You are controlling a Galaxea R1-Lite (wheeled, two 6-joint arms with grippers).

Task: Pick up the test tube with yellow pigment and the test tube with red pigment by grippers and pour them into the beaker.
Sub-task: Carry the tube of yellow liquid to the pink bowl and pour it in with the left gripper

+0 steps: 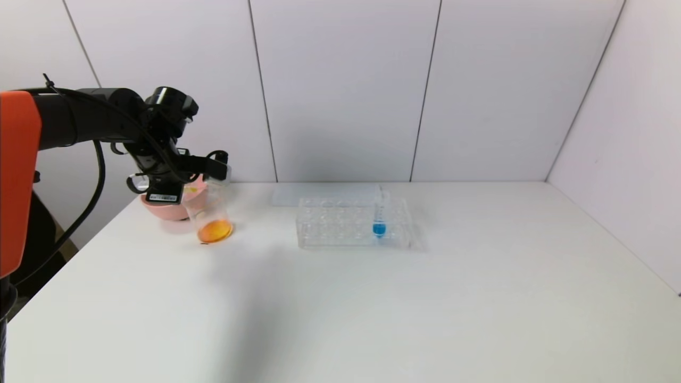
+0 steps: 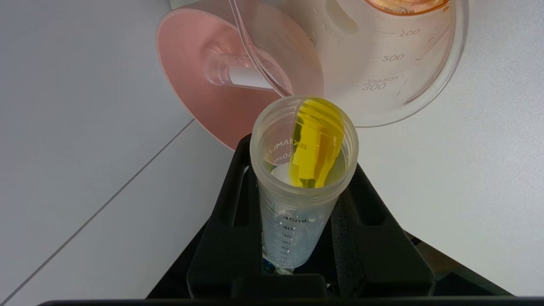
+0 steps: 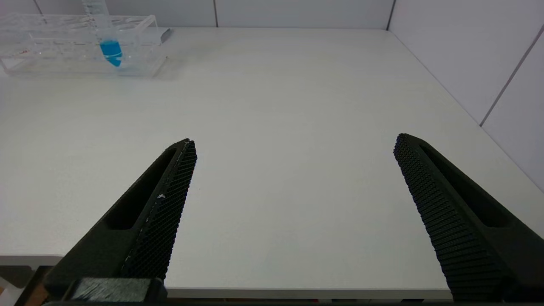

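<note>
Above the beaker (image 1: 210,215) at the table's (image 1: 372,298) far left, the yellow tube (image 2: 304,170) is held tipped, clamped in the left gripper (image 2: 297,199), its mouth at the beaker's rim and yellow liquid lying along its wall. Orange liquid is seen at the beaker's bottom, and an empty tube (image 2: 238,76) lies in the pink bowl (image 2: 199,85) behind. The right gripper (image 3: 293,146) is parked over the near right edge, fingers wide apart.

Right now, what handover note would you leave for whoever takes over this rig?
Left gripper: shut on the clear graduated test tube with yellow pigment, tipped at the glass beaker's rim.
Right gripper: open, idle above the white table's near edge.
Done: orange liquid in the beaker; an empty tube lies in the pink bowl.
Left: finish the yellow pour.
</note>
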